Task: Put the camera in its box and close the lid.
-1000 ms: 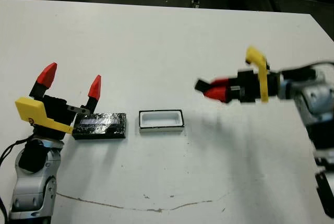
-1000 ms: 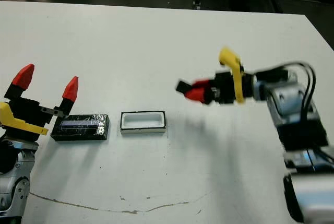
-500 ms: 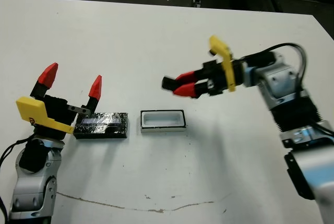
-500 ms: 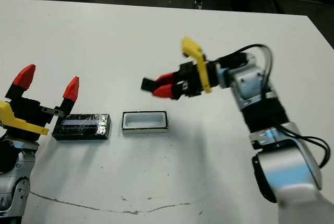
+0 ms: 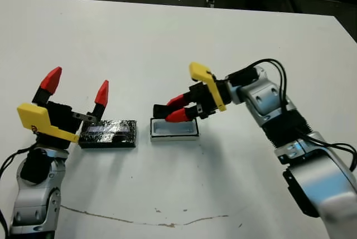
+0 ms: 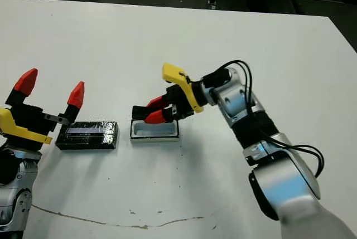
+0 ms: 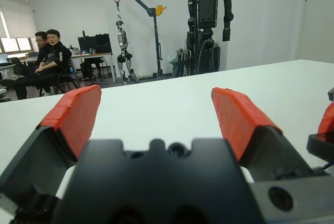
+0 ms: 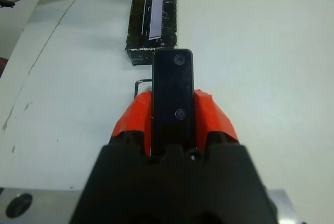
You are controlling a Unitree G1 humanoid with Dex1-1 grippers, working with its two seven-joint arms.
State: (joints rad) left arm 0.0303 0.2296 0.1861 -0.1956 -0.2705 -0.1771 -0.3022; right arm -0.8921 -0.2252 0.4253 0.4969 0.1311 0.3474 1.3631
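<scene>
Since a second ago, my right gripper (image 5: 174,110) has swung in from the right side of the bench (image 5: 167,38) and now sits low over the box (image 5: 174,130), with the camera (image 8: 173,96) clamped between its fingers (image 5: 179,116).

1. Right gripper: closed on the camera. The wrist view shows the camera edge-on between the two red pads, projecting forward past the fingertips toward the lid.
2. Left gripper (image 5: 76,86): spread wide and empty, standing just beside the left end of the lid (image 5: 108,133).
3. Box: open and empty as far as I can see, lying on the bench just right of the lid. Part of its interior is hidden behind the right gripper, so I cannot fully confirm this.
4. Lid: flat on the bench, apart from the box.

Handling notes. I judge the camera to be rigid, light and smooth-sided, so it may slip if the grip eases early. Its screen is likely fragile; hold it by the long edges, as now. The fit looks close, so I would align its length with the box before letting go. The glossy lid is best taken by its long sides.
</scene>
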